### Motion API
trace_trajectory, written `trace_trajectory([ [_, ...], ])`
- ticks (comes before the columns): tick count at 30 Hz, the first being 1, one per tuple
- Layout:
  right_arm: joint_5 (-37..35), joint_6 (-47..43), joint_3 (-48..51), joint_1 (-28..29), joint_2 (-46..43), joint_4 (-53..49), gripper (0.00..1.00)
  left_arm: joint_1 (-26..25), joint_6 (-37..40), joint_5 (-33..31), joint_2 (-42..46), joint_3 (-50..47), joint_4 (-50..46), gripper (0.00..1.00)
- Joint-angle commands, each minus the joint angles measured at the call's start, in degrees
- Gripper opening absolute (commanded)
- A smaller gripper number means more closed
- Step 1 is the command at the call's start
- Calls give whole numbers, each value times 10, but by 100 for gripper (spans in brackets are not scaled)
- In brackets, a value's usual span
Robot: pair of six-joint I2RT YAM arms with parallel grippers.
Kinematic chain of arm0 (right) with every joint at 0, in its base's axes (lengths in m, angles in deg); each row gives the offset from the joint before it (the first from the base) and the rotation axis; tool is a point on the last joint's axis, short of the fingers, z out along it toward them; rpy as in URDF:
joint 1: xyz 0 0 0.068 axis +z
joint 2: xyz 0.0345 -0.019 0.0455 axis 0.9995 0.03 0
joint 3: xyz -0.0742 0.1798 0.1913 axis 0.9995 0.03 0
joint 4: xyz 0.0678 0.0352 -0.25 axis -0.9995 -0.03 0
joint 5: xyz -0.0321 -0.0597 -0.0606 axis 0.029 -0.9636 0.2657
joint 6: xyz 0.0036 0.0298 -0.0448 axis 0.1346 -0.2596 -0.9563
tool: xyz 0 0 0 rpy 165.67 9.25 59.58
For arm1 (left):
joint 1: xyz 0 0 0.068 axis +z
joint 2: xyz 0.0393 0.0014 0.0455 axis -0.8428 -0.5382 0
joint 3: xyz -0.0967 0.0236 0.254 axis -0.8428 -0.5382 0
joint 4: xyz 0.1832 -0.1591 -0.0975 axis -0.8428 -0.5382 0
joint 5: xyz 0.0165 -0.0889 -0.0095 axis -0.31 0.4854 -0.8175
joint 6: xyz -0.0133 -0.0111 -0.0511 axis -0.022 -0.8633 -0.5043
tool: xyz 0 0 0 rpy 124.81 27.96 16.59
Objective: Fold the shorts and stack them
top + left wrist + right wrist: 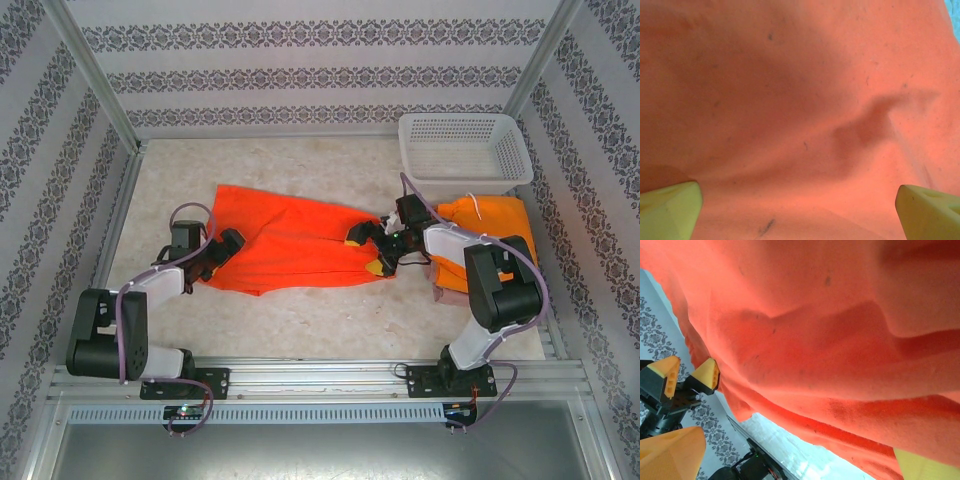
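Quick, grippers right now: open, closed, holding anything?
Left gripper: open, at the red-orange shorts, gripping nothing.
Right gripper: open, at the same shorts, gripping nothing.

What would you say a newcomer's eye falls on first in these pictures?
First, the big bright red-orange shorts, spread across the middle of the table. The left gripper is open at their left edge and the right gripper is open at their right edge. Next come the white mesh basket in the far right corner and the orange shorts lying just in front of it.
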Motion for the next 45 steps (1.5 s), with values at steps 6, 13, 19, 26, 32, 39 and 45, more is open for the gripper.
trace_trajectory([
  [6,-76,-94,-49,-15,-90,-114,98,12,26,4,95,55,-75,100],
  [13,-174,-214,-118,-25,-148,-223,98,-50,63,71,142,173,-105,98],
  [19,-196,-235,-117,-46,-179,-240,98,-125,27,138,100,220,12,80],
  [26,-191,-244,-84,-75,-222,-220,98,-264,11,144,-75,343,62,55],
  [32,-177,-246,-62,-100,-250,-217,98,-336,10,164,-240,469,70,34],
  [39,-173,-245,-28,-133,-273,-206,98,-376,-4,189,-394,591,51,19],
  [45,-153,-241,-8,-169,-272,-197,98,-391,16,185,-466,652,3,15],
])
